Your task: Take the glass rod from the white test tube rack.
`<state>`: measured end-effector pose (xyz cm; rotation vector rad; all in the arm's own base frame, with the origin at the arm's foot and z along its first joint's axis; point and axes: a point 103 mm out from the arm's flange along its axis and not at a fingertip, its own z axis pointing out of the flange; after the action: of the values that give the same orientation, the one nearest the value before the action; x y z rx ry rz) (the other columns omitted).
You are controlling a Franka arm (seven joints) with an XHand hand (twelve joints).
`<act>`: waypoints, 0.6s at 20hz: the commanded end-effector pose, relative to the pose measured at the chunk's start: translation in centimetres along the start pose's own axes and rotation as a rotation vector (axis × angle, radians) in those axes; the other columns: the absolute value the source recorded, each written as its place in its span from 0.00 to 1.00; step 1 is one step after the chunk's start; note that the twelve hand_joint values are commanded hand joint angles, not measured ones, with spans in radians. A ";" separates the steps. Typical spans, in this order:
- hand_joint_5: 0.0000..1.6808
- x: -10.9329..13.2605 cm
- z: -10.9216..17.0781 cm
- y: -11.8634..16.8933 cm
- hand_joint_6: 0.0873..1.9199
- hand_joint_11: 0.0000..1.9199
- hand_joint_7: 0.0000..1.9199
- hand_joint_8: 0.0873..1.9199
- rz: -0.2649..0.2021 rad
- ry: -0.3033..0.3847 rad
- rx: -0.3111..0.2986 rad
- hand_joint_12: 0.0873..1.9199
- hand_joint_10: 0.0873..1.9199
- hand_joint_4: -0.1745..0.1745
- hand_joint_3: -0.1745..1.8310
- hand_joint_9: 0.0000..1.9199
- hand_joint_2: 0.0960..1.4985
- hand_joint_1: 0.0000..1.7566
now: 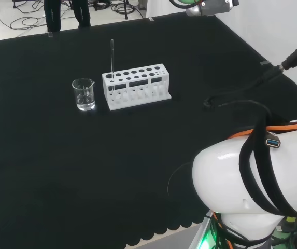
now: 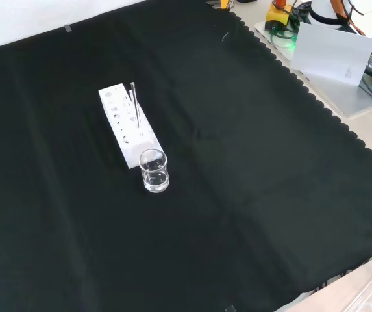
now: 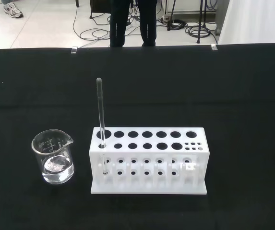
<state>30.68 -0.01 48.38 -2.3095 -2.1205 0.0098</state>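
Note:
A white test tube rack (image 1: 137, 85) stands on the black cloth, left of centre in the head view. A thin clear glass rod (image 1: 112, 57) stands upright in a hole at the rack's left end and rises well above it. In the front view the rack (image 2: 126, 123) lies at an angle, with the rod (image 2: 134, 104) near the end closest to the camera. The wrist view looks at the rack (image 3: 149, 160) from some way off, and the rod (image 3: 100, 115) stands in a corner hole. Nothing touches the rod or the rack.
A small glass beaker (image 1: 84, 94) holding a little clear liquid stands just left of the rack; it is in front of the rack in the front view (image 2: 154, 171). The arm's white link (image 1: 241, 192) fills the lower right. A black cable (image 1: 226, 101) hangs above the cloth.

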 end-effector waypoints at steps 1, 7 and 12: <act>0.13 4.5 -4.6 -6.6 0.03 0.19 0.11 0.21 0.046 -0.027 -0.040 0.68 0.11 0.31 0.06 0.30 0.70 0.33; 0.01 4.9 -4.9 -7.1 0.00 0.00 0.00 0.19 0.053 -0.030 -0.038 0.75 0.40 0.38 0.06 0.01 0.70 0.25; 0.01 4.7 -4.7 -7.0 0.00 0.00 0.00 0.19 0.056 -0.034 -0.029 0.75 0.42 0.38 0.06 0.00 0.70 0.25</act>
<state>28.39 3.08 51.34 -2.3401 -2.1029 0.0177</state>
